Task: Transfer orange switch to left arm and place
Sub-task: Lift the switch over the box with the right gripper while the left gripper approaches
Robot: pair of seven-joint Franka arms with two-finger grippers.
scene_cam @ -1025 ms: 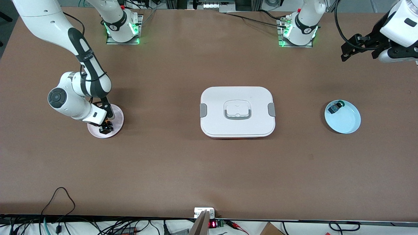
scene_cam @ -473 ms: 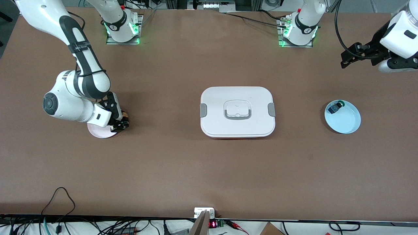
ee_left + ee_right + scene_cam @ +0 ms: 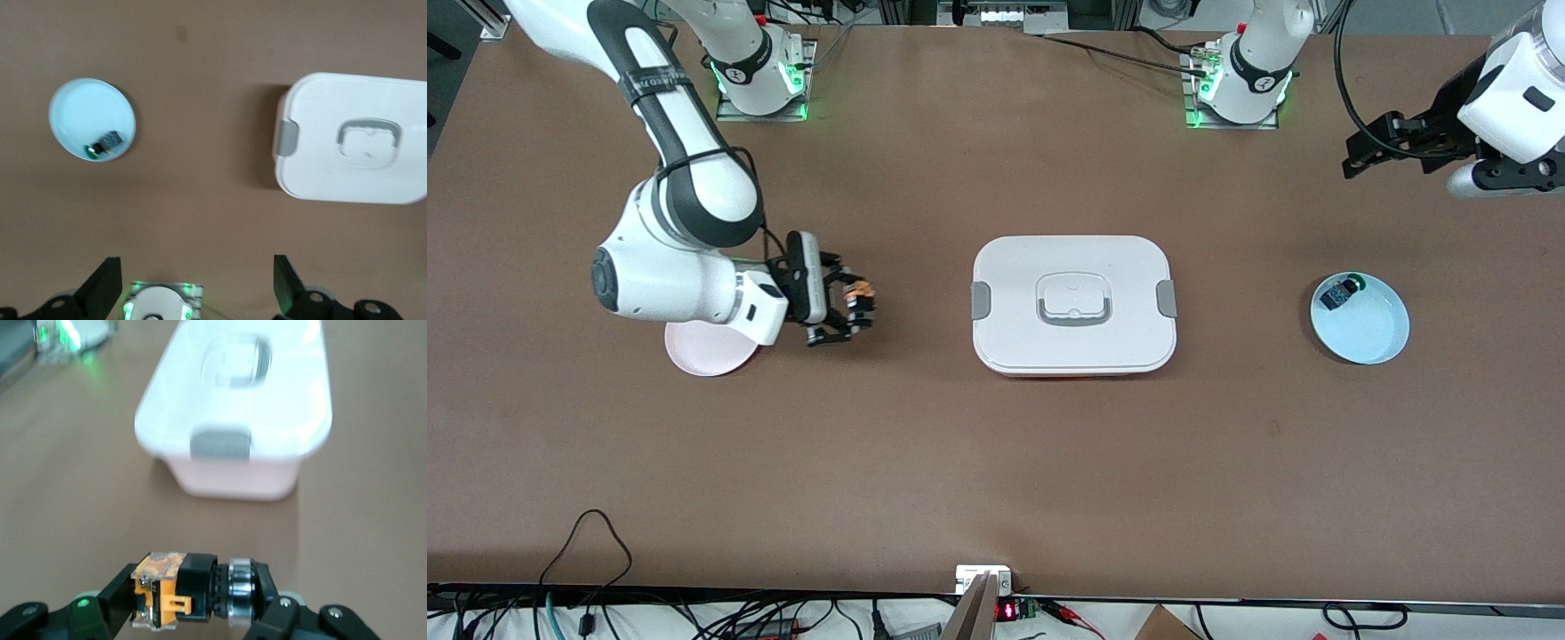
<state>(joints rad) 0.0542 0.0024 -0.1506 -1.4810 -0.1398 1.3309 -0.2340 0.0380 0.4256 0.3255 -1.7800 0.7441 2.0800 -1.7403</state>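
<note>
Right end effector (image 3: 852,309) lifted off pink plate (image 3: 704,350), grasping orange switch (image 3: 859,289) toward box (image 3: 1074,304); left end effector (image 3: 1359,156) released, waiting.

The right arm reached out high over the counter (image 3: 925,462), its end effector (image 3: 852,307) turned sideways and clamped on the orange switch (image 3: 177,589). The left end effector (image 3: 1360,158) (fingers spread wide) hung raised over the counter's edge.

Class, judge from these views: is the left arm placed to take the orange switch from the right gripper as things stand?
Probably not yet. The left gripper hangs open over the table's left-arm end, while the right gripper holds the orange switch with the box between them.
</note>
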